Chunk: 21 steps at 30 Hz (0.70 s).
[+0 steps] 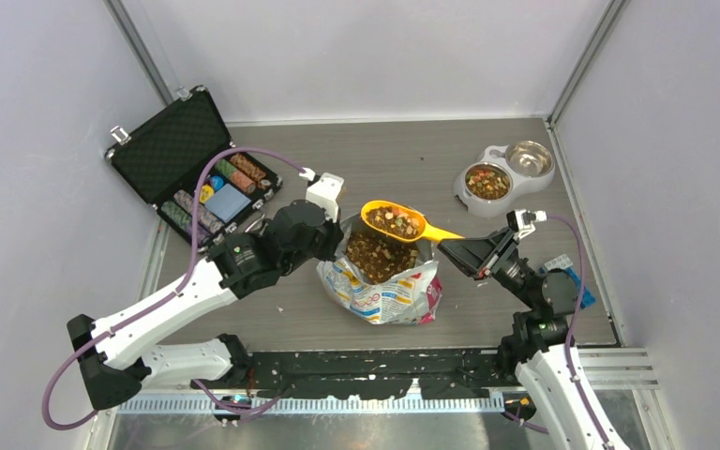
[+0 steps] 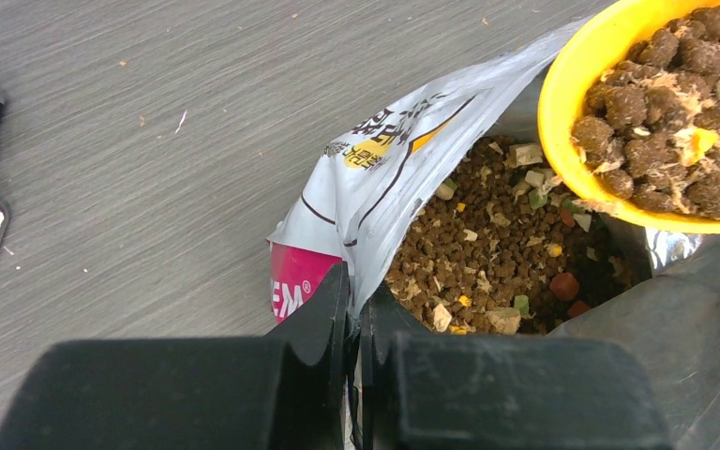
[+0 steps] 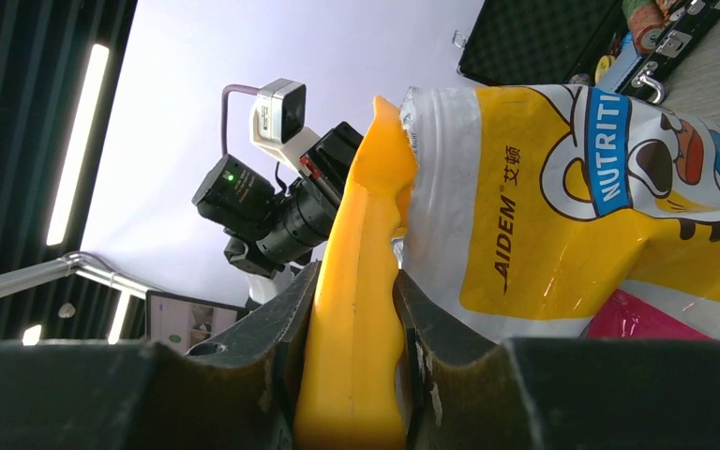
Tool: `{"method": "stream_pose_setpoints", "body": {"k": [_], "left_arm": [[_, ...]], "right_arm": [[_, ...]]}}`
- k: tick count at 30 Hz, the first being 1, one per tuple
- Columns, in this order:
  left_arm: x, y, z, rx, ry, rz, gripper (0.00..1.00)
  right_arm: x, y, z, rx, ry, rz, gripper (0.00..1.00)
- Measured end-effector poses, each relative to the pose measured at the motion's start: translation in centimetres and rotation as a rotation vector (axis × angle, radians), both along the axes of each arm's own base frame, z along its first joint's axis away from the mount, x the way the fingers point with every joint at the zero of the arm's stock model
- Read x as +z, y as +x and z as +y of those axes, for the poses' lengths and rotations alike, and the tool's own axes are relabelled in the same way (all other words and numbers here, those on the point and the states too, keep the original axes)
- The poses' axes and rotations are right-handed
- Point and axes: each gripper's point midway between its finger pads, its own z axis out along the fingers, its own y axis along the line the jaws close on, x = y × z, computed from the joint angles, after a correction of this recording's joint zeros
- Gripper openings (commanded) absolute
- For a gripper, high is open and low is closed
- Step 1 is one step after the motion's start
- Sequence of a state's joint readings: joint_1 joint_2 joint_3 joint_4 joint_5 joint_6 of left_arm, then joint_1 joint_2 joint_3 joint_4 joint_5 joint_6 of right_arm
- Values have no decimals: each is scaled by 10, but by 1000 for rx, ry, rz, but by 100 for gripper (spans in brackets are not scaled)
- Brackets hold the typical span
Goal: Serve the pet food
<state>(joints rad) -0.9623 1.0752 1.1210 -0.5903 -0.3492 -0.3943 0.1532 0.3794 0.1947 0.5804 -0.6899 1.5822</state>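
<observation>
Kibble is what I am moving: the pet food point(image 1: 394, 222), small brown and tan dry pieces with a few reddish and greenish bits, lies heaped in a yellow plastic scoop point(image 1: 436, 231) that hangs just over the mouth of the white, yellow and pink printed foil bag point(image 1: 389, 292). More of it fills the bag below, and one well of the grey two-well feeder point(image 1: 499, 152) at the far right already holds some.

My right gripper point(image 3: 352, 319) pinches the scoop's handle, fingers flat on either side, so that the bowl rides roughly level and nothing spills. My left gripper point(image 2: 356, 305) is pressed together on the bag's left lip (a thin fold of foil between the fingers), which I judge is there to hold the mouth wide and stop the bag from tipping or sliding while I dig.

The load is ready to carry right and back to the feeder, whose other steel well looks empty. That path over the grey wood-grain table point(image 1: 384, 150) looks free; the raised bag edge under the scoop is the one thing I could catch. The open black case of striped poker chips point(image 1: 230, 183) sits well apart, behind my left arm, out of the way.
</observation>
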Motion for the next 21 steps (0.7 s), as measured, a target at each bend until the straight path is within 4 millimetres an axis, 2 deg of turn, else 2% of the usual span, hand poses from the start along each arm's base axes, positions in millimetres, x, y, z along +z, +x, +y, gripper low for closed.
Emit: {"method": "stream_pose_setpoints", "body": {"k": [15,21], "left_arm": [[0,1,0,6,-1,-1,0],[0,1,0,14,-12,5,0]], "right_arm": [[5,-4,1,28,9,56,5],[25,-9,1,34,13,22,5]]}}
